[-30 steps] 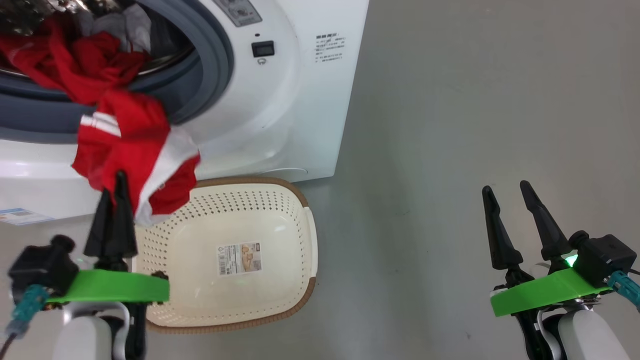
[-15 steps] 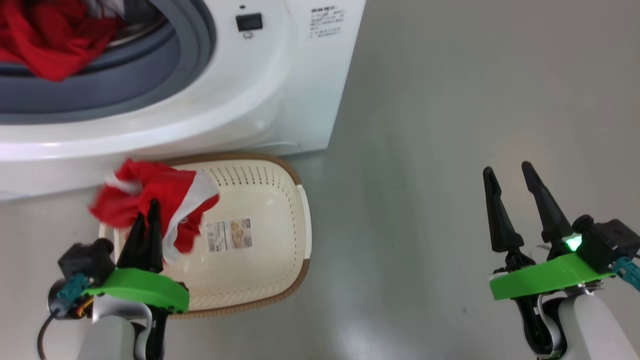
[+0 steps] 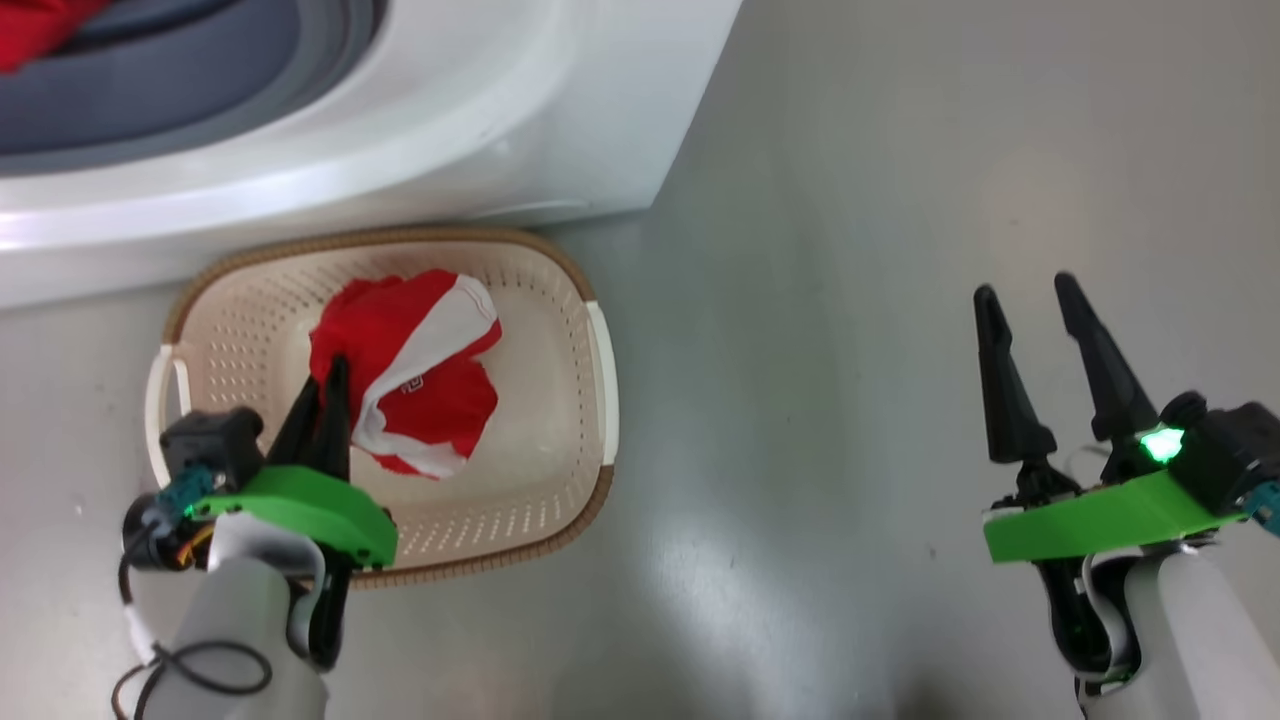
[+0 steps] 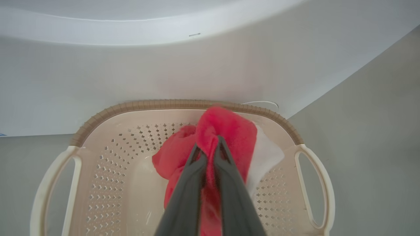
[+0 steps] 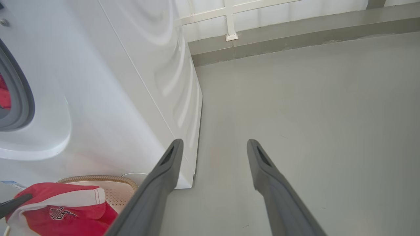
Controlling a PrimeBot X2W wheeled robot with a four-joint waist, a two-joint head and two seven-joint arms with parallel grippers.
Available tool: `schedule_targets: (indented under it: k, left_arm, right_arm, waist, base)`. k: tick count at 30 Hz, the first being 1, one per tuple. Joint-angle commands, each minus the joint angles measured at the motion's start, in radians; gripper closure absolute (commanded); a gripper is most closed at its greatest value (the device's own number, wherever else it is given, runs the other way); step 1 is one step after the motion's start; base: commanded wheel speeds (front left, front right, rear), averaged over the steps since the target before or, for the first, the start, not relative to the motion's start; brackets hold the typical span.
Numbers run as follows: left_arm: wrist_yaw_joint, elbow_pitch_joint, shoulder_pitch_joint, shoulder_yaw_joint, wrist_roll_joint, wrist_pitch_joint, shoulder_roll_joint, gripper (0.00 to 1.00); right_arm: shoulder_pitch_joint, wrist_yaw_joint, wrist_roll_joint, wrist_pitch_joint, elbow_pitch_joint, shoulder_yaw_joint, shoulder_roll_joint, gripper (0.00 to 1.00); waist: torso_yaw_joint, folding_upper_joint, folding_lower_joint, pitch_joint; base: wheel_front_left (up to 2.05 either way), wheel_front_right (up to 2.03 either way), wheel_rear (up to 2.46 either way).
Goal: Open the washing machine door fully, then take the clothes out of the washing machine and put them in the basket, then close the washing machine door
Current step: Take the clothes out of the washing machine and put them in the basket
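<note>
1. Head view: from high up, steeply down on the floor, basket and washing machine front.
2. Left wrist view: close over the basket, facing the washing machine.
3. Right wrist view: low, along the washing machine's side; all three share the basket.

cream perforated basket with brown rim, on floor right against front of white washing machine, bunched red garment with white panels over basket interior, pinched by left gripper, bottom contact unclear, more red clothes at grey-ringed opening
</note>
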Motion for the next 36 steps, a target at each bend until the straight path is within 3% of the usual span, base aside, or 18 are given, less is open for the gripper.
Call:
schedule_targets:
  k: [1,15,24,27,28,29,30,36]
  left_arm:
    - [-0.006,0.018,-0.018,0.015,-0.002,-0.005,0.028,1.00]
    - [-0.006,0.166,-0.150,-0.031,-0.003,-0.005,0.032,1.00]
    - [-0.006,0.196,-0.184,-0.030,-0.006,-0.005,0.033,0.99]
    - [-0.006,0.201,-0.185,-0.032,-0.012,-0.005,0.034,0.56]
    - [-0.006,0.202,-0.185,-0.033,-0.015,-0.005,0.034,0.38]
    - [-0.006,0.202,-0.184,-0.034,-0.017,-0.005,0.033,0.15]
    - [-0.006,0.202,-0.181,-0.033,-0.021,-0.005,0.032,0.01]
    - [-0.006,0.191,-0.147,-0.024,-0.034,-0.005,0.028,0.00]
  right_arm:
    - [-0.009,0.007,-0.011,-0.006,-0.030,0.013,-0.008,0.00]
    - [-0.037,0.007,-0.025,-0.006,-0.066,0.012,-0.021,0.00]
    - [-0.031,0.007,-0.031,-0.006,-0.071,0.006,-0.022,0.00]
    - [-0.033,0.007,-0.031,-0.006,-0.069,0.007,-0.021,0.00]
    - [-0.033,0.007,-0.031,-0.006,-0.068,0.007,-0.021,0.00]
    - [-0.033,0.007,-0.031,-0.006,-0.067,0.007,-0.021,0.00]
    - [-0.033,0.007,-0.031,-0.006,-0.065,0.007,-0.021,0.00]
    - [-0.029,0.007,-0.029,-0.006,-0.052,0.011,-0.023,0.00]
  waist:
    - [0.013,0.0000,0.0000,0.057]
    - [0.024,0.0000,0.0000,0.179]
    - [0.023,0.0000,0.0000,0.193]
    - [0.021,0.0000,0.0000,0.187]
    - [0.021,0.0000,0.0000,0.185]
    - [0.022,0.0000,0.0000,0.180]
    - [0.022,0.0000,0.0000,0.174]
    - [0.031,0.0000,0.0000,0.119]
  base:
    - [0.00,0.00,0.00]
    - [0.00,0.00,0.00]
    - [0.00,0.00,0.00]
    - [0.00,0.00,0.00]
    - [0.00,0.00,0.00]
    - [0.00,0.00,0.00]
    - [0.00,0.00,0.00]
    - [0.00,0.00,0.00]
